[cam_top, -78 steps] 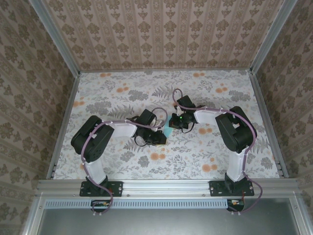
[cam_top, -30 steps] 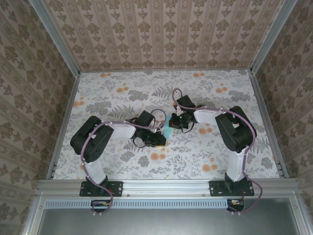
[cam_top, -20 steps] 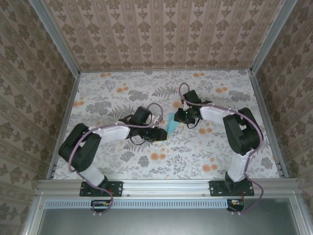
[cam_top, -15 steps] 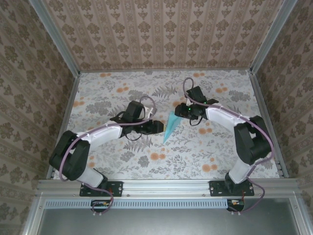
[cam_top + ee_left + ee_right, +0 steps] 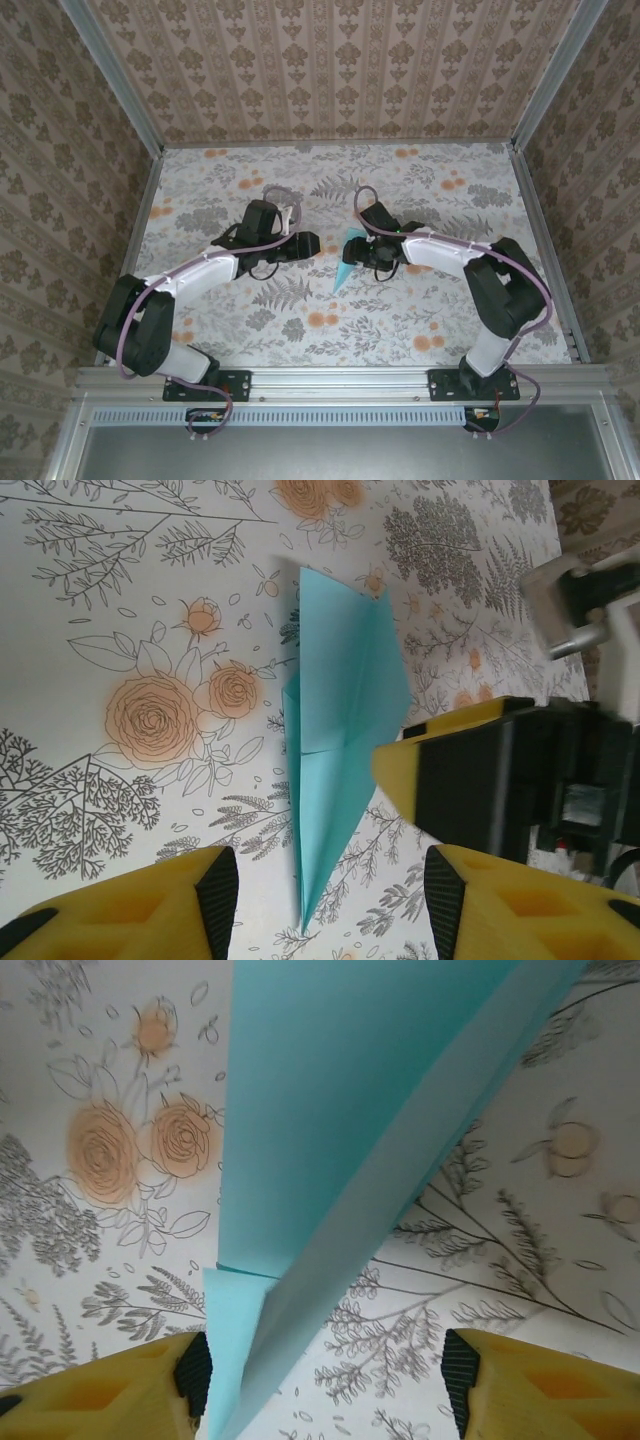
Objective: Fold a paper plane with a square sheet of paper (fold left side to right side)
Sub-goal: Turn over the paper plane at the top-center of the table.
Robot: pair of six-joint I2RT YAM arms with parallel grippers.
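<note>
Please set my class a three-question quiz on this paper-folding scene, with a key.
1. True or false: the left hand is gripping the plane.
2. What colour is the plane? A orange, B turquoise, C white.
3. Fill in: in the top view, the plane's pointed tip aims at the ___ edge of the table (near or far).

Key: 1 false, its fingers stand apart over the table. 2 B. 3 near.
</note>
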